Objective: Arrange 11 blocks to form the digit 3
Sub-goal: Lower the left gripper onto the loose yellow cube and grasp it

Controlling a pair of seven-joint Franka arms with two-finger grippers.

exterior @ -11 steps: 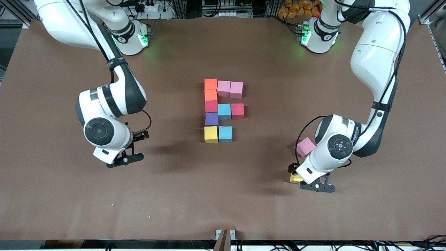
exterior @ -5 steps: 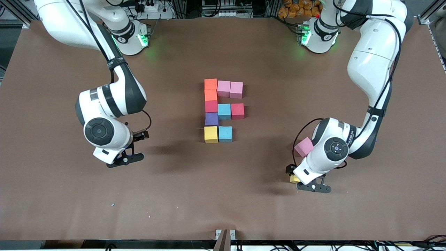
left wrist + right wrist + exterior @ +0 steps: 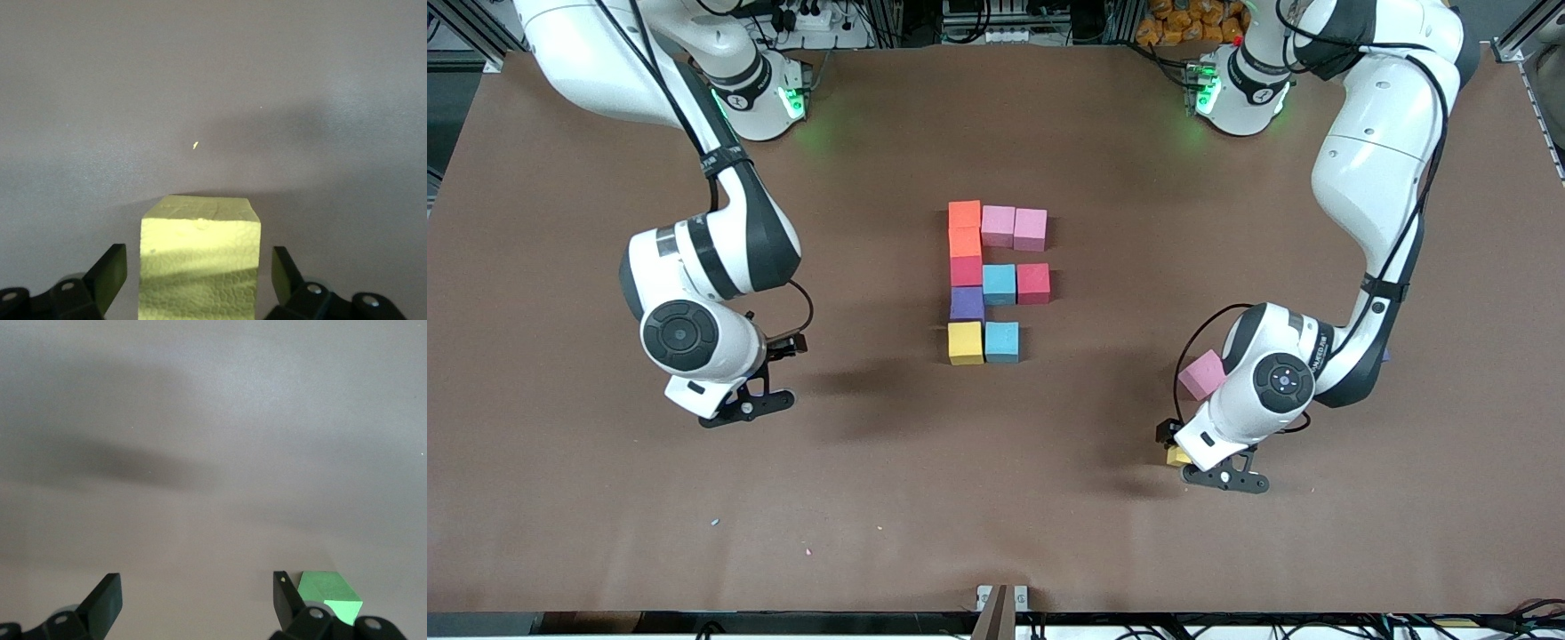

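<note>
Left gripper (image 3: pixel 199 277) straddles the yellow cube (image 3: pixel 200 260) near the left arm's end of the table, fingers apart, not yet touching. Cube looks light and foam-like (pebbled faces): grip opposite flat sides, gently. Right gripper (image 3: pixel 197 600) waits, spread and empty.

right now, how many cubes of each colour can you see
orange cubes: 2
pink cubes: 3
red cubes: 2
light blue cubes: 2
yellow cubes: 2
purple cube: 1
green cube: 1
total: 13
</note>
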